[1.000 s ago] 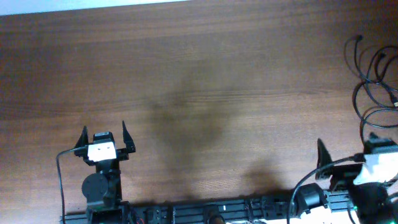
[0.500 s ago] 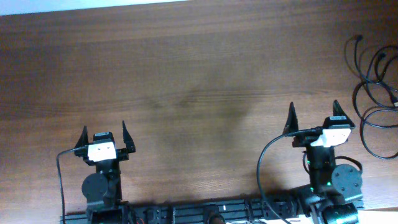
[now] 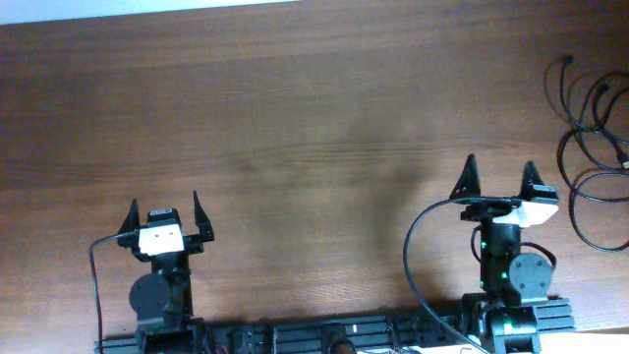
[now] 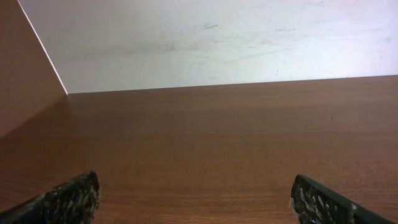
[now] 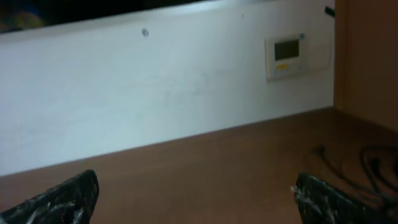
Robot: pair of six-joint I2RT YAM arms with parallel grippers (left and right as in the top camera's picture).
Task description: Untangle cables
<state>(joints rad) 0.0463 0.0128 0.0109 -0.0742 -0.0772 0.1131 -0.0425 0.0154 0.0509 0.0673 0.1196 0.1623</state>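
The cables [image 3: 590, 147] are thin black cords looped together at the table's far right edge, a small plug [image 3: 565, 61] at the upper end. In the right wrist view the cables [image 5: 373, 171] show blurred at the lower right. My right gripper [image 3: 499, 172] stands open a little left of them, nothing between its fingers. At the front left my left gripper [image 3: 164, 208] is open over bare wood, far from the cables. Both wrist views show fingertips [image 5: 323, 196] wide apart.
The brown wooden table [image 3: 295, 128] fills the overhead view, its far edge meeting a white wall [image 4: 217, 43]. A black rail [image 3: 324, 334] runs along the front edge with both arm bases. A thick black arm wire [image 3: 418, 261] loops beside the right arm.
The right arm has swung left from the table's right edge and now points its gripper straight up the table. The left arm and the cables have not moved.
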